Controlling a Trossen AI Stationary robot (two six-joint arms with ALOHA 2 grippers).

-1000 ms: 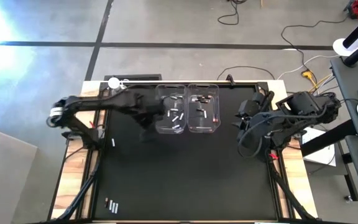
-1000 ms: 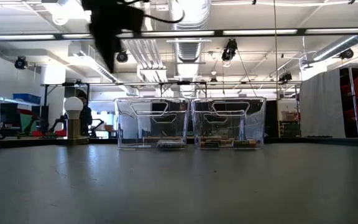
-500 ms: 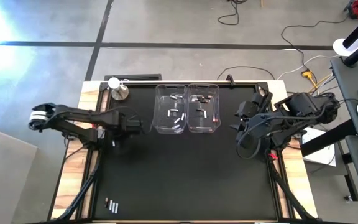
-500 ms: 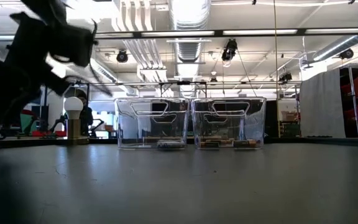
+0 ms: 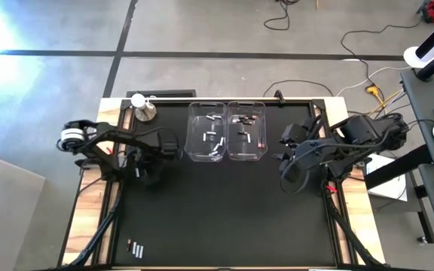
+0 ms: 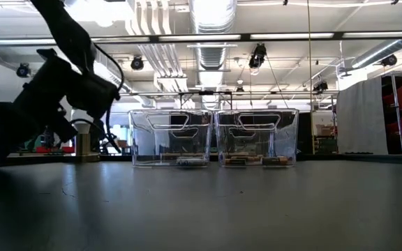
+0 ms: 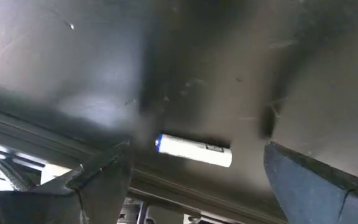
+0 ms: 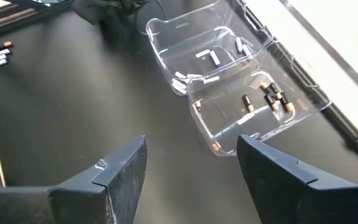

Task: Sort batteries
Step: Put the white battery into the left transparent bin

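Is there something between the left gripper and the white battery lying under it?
Nothing visible. The left gripper is open, and the white battery lies bare on the mat between its fingers, near the table's left edge.

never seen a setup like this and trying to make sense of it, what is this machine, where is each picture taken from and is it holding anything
It is a robot with two dark arms at a black table, each ending in a two-finger gripper. One picture looks straight down from above, one looks level across the table top, and two come from cameras on the arms' wrists.

At the table's far edge stand two clear bins side by side. The left bin holds silvery-white batteries, the right bin dark ones. A few more batteries lie loose near the front left corner, and a metal knob with a white ball stands at the back left.

The left gripper is open, low over a single white battery lying near the table's left edge. The right gripper is open too, at the table's right side. Neither holds anything.
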